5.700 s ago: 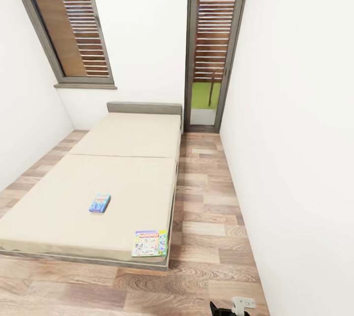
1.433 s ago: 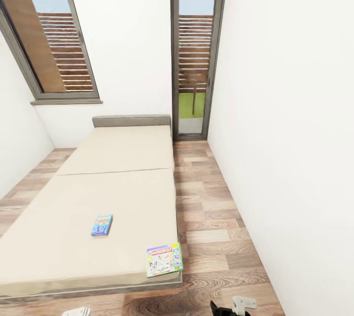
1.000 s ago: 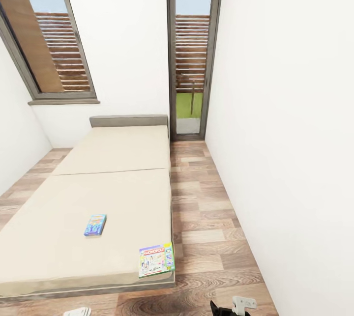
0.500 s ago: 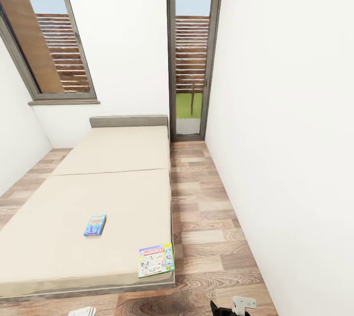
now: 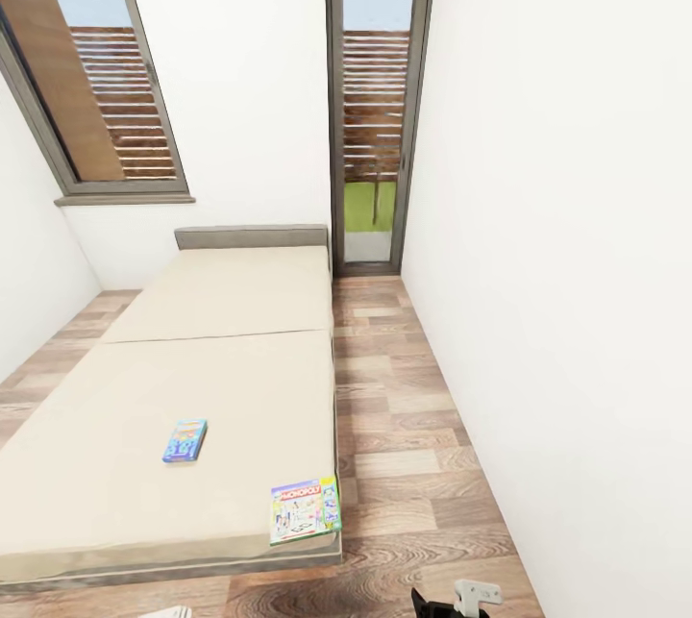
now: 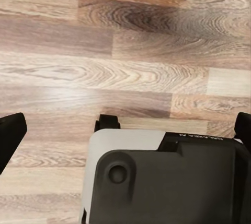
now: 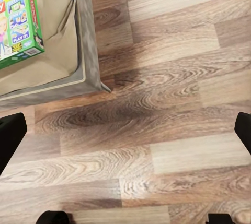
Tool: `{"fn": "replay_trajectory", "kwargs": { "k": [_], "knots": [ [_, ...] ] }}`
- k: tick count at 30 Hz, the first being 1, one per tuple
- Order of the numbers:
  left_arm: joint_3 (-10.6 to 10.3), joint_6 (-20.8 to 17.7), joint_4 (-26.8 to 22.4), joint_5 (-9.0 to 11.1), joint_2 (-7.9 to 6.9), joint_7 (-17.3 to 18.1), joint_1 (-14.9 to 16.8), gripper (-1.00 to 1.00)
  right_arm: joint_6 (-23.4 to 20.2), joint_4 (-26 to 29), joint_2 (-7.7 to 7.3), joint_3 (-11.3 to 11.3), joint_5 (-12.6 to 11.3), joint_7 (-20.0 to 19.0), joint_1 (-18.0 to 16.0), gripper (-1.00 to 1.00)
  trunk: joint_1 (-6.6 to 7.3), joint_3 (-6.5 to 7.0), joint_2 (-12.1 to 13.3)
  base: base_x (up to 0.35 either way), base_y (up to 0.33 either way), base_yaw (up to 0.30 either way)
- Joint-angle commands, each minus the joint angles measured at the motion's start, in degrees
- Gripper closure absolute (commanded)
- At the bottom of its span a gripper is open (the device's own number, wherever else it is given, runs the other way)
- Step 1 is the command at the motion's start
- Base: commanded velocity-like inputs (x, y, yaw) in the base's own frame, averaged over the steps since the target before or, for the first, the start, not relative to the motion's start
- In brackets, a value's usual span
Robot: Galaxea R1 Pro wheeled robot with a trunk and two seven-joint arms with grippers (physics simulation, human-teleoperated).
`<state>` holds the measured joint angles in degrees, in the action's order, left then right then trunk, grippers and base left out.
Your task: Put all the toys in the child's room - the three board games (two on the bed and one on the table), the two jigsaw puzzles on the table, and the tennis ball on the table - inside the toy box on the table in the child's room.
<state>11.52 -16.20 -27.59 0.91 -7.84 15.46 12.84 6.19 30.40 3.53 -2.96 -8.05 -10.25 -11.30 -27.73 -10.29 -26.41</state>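
Nothing has shifted lately; the robot has stopped at the bed's [image 5: 192, 378] foot. Green-edged board game [image 5: 305, 508] sits on the near corner, within reach; small blue one [image 5: 185, 439] mid-mattress. Both grippers' fingers spread wide over the floor [image 7: 172, 104], empty.

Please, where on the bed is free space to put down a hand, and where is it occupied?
Free: the far half of the bed beyond the seam, up to the headboard, and the near-left mattress. Occupied: the small blue board game near the middle, and the green-edged board game at the near right corner.
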Motion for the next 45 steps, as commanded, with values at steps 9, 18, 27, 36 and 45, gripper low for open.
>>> {"fn": "replay_trajectory", "kwargs": {
  "k": [9,18,27,36,45],
  "knots": [
    [0.42,-0.41,-0.01,0.13,0.19,0.3,0.02,-1.0,-0.38,0.01,0.07,-0.51,-0.65,-0.6,-0.04,-1.0,-2.01,-1.73,-3.73,0.0,0.0,0.0],
    [0.48,-0.49,0.0,0.3,0.19,0.28,0.04,-1.0,-0.39,0.71,-0.02,-0.43,-0.74,-0.99,-0.05,-1.0,-3.98,-3.34,-7.34,0.0,0.0,0.0],
    [0.63,-0.58,0.0,0.4,0.16,0.28,0.05,-1.0,-4.82,5.65,-0.06,-1.24,-0.8,-1.63,-0.32,-1.0,-5.96,-4.96,-10.95,0.0,0.0,0.0],
    [0.78,-0.6,0.06,0.48,0.14,0.31,0.07,-1.0,-24.03,24.63,-0.41,-8.46,-0.72,0.24,-1.12,-1.0,-7.94,-6.57,-14.56,0.0,0.0,0.0],
    [0.81,-0.59,0.08,0.5,0.12,0.28,0.05,-1.0,-34.9,33.68,-0.48,-9.64,-0.55,0.88,-5.17,-1.0,-9.91,-8.19,-18.17,0.0,0.0,0.0]
  ]
}}
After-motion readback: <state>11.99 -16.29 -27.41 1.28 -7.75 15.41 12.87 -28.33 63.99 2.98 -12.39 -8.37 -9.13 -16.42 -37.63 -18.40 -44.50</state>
